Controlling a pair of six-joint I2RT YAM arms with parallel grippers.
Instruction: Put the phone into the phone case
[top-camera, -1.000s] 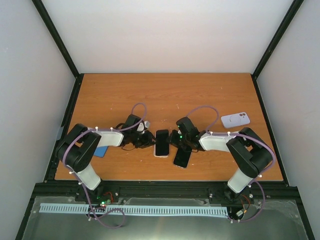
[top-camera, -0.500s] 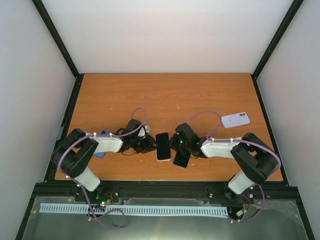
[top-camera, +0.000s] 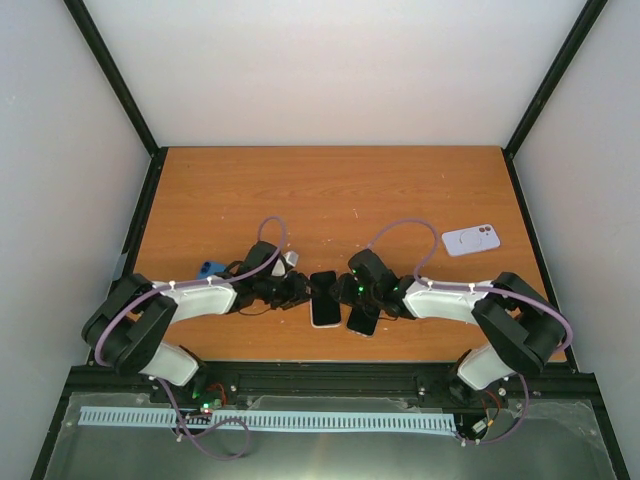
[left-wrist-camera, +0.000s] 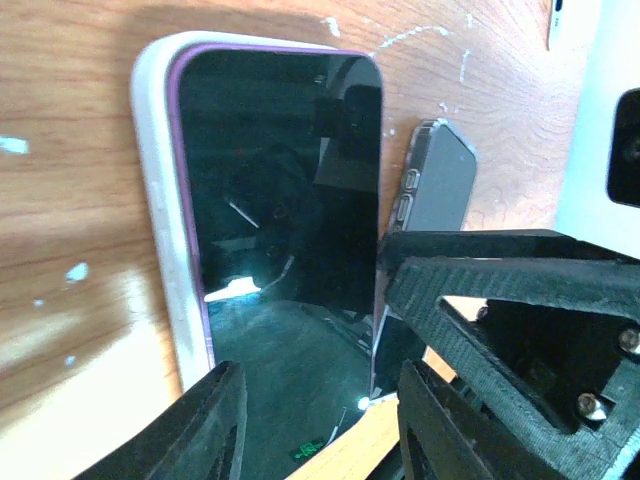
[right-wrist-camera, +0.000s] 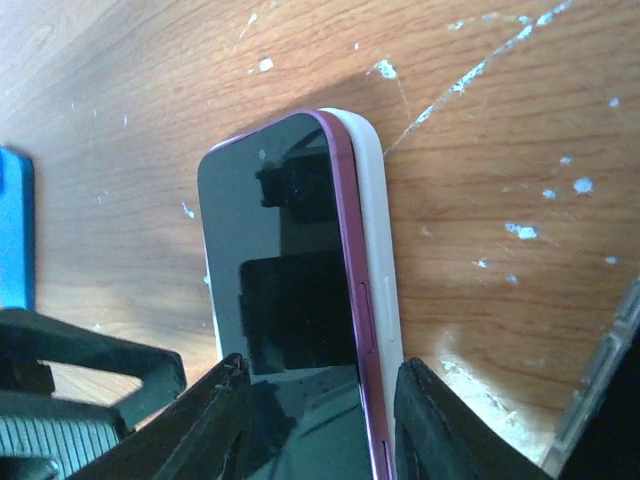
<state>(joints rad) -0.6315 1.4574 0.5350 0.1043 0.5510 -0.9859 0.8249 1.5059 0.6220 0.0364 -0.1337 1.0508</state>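
purple-rimmed in wrist views alone, the phone (left-wrist-camera: 280, 230) lies in its white case (left-wrist-camera: 150, 200), left gripper (left-wrist-camera: 318, 400) and right gripper (right-wrist-camera: 322, 385) spread.

Light was bright; glare bleached the table (left-wrist-camera: 70, 340) left of the left claw (left-wrist-camera: 320, 405), whose near fingers (left-wrist-camera: 212, 432) blurred.

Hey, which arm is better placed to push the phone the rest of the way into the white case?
Probably right: the phone's purple edge with the buttons stands above the white case on the side nearest the right end effector.
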